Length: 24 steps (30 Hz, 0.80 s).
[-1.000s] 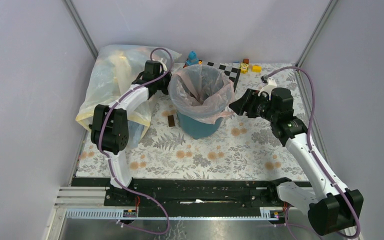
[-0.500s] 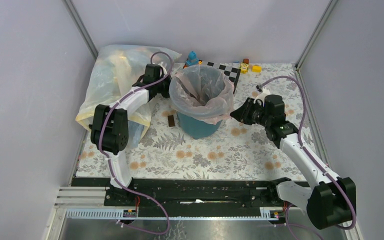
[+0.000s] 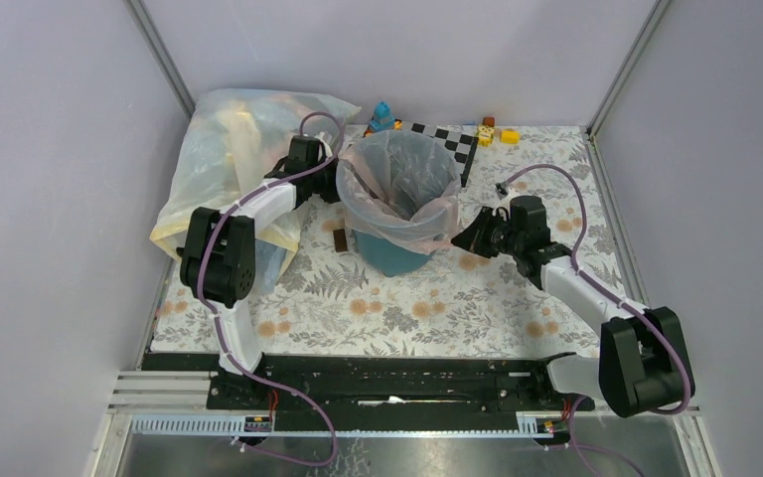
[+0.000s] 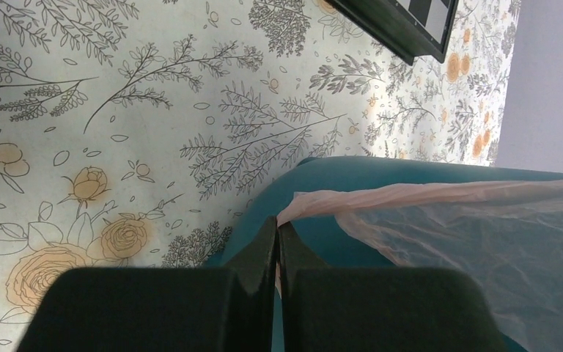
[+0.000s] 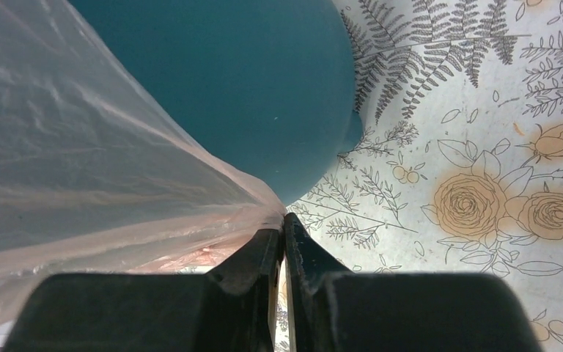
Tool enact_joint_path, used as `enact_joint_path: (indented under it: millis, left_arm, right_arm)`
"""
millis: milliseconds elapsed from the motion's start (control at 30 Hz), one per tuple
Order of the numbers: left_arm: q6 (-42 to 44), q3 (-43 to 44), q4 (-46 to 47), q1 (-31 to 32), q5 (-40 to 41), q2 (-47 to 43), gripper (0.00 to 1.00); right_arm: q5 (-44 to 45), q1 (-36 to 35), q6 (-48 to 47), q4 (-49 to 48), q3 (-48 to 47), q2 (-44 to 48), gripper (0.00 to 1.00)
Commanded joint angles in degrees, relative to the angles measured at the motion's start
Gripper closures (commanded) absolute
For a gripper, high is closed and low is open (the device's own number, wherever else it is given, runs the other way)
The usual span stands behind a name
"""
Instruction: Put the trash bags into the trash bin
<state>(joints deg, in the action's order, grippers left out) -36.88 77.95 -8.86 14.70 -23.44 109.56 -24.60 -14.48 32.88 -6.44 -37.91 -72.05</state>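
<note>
My left gripper [image 3: 332,181] sits at the left rim of the round teal-blue plastic trash bin [image 3: 393,254], which stands upright near the middle of the table [image 3: 477,298], on its floral-patterned cover. A thin translucent pink plastic trash bag [image 3: 397,177] lines the bin, its mouth open and its edge folded out over the rim.

In the left wrist view, my left gripper [image 4: 277,229] has its 2 fingers pressed together on a drawn-out tip of the trash bag [image 4: 484,235], right against the bin's teal wall [image 4: 337,176].

My right gripper [image 3: 462,238] reaches in low from the right side of the bin. In the right wrist view its 2 fingers [image 5: 284,221] are pinched on a gathered corner of the bag's film [image 5: 81,147], which stretches taut from the bin [image 5: 249,81] down to the fingertips.

A large pale-yellow translucent plastic sack [image 3: 224,149] is slumped in the back left corner, behind my left arm. A black-and-white checkered board [image 3: 449,140] lies behind the bin, with a small blue toy figure [image 3: 382,114] and small yellow blocks [image 3: 497,132] near it. A small dark brown piece [image 3: 340,239] lies on the table just left of the bin's base.
</note>
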Motion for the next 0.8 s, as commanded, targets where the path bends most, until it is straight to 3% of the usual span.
enact_joint_path:
  millis: [0, 167, 367, 600, 767]
  left_arm:
    - [1.3, -1.3, 2.8, 0.2, 1.9, -1.5, 1.0]
    - [1.3, -1.6, 3.1, 0.2, 2.1, -1.4, 1.0]
    - [1.5, -1.7, 2.7, 0.2, 3.2, -3.3, 1.0]
    - [-0.6, -7.6, 6.4, 0.2, 12.4, -12.6, 0.63]
    - [-2.1, -12.2, 8.7, 0.2, 16.2, -19.7, 0.5]
  right_arm:
    - [-0.4, 0.2, 0.6, -3.2, 1.0, -2.4, 0.89]
    - [-0.6, 0.2, 0.7, -4.1, 1.2, -4.2, 0.87]
    - [-1.2, 0.2, 0.1, -3.7, 0.6, -4.1, 0.74]
    - [4.7, 0.2, -1.7, -1.5, 0.8, 4.8, 0.52]
    - [7.1, 0.2, -3.0, -1.8, 2.4, 12.1, 0.3]
